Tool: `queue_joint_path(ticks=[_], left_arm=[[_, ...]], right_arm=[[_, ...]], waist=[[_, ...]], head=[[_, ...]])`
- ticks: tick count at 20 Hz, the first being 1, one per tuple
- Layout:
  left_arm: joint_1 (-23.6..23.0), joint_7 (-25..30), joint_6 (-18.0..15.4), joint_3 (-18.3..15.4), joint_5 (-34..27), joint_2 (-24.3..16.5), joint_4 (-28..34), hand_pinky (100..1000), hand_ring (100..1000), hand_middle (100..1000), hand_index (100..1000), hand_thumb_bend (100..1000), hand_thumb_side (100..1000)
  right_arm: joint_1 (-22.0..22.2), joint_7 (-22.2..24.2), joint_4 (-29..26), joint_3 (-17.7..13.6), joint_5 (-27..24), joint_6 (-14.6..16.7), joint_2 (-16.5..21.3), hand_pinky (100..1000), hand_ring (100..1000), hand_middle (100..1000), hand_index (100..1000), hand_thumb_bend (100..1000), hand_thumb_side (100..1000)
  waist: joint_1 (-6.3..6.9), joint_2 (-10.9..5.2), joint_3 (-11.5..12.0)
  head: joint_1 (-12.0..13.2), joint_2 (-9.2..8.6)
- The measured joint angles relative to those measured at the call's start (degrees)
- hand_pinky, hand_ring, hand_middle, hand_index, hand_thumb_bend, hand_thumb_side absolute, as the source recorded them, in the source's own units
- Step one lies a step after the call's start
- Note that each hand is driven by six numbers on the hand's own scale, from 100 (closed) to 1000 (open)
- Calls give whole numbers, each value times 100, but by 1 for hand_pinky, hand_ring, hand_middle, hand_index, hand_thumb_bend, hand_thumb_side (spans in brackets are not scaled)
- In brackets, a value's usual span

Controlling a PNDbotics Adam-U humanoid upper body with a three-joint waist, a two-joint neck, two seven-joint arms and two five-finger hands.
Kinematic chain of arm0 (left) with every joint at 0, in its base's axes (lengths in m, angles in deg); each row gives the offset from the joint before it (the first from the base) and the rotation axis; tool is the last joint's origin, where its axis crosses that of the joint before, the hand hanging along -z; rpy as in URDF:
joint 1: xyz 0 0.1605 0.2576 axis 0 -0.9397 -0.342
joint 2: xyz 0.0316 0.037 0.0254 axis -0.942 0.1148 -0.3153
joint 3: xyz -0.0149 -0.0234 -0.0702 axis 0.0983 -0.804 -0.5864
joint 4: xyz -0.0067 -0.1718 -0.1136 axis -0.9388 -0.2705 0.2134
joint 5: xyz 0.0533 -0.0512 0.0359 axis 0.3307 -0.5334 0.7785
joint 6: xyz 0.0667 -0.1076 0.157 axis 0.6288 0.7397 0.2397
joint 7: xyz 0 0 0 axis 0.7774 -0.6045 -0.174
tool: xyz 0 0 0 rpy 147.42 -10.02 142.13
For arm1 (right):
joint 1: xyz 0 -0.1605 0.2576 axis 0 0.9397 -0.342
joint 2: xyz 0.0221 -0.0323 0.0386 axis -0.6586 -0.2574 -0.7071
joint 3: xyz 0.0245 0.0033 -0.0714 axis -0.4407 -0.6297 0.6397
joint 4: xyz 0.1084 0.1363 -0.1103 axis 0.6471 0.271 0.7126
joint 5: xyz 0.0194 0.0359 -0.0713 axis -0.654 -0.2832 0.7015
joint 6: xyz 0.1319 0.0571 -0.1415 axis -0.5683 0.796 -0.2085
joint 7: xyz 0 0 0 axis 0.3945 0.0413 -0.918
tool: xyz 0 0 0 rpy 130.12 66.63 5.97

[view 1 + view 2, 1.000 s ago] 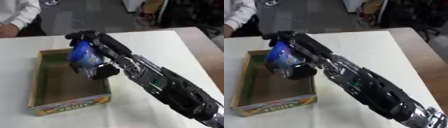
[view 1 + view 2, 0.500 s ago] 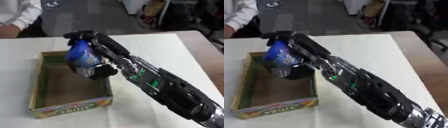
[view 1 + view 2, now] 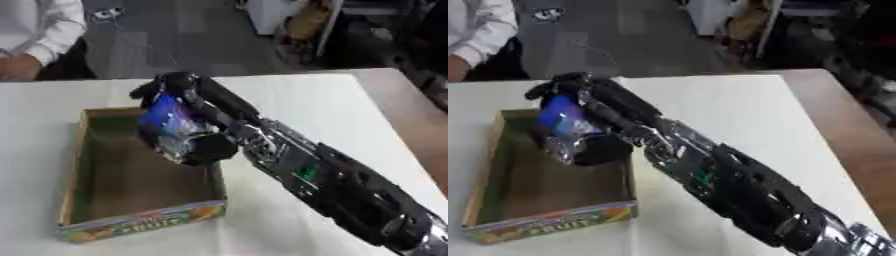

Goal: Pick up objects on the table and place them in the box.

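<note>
Box (image 3: 77,165) sits on the bench (image 3: 315,105), toward its left side, long axis running near to far. Right arm enters from lower right, crossing diagonally up-left over the bench. Right hand (image 3: 188,122) is above the box's far right part, fingers curled round a jar (image 3: 169,122), which hangs over the box interior. Bench surface extends right of box.

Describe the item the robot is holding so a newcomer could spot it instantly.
Start at the open cardboard box on the white table. Over its far right corner, the right hand has its fingers curled round a blue jar with silvery patches, the only blue thing there.
</note>
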Motion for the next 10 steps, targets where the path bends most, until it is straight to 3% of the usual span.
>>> queue_joint_path(ticks=[10], left_arm=[[0,-2,-5,-1,0,0,0,496,594,838,734,100,866]], right_arm=[[34,83,39,-3,-23,20,2,595,766,892,972,100,1000]], waist=[[16,1,-11]], head=[[6,0]])
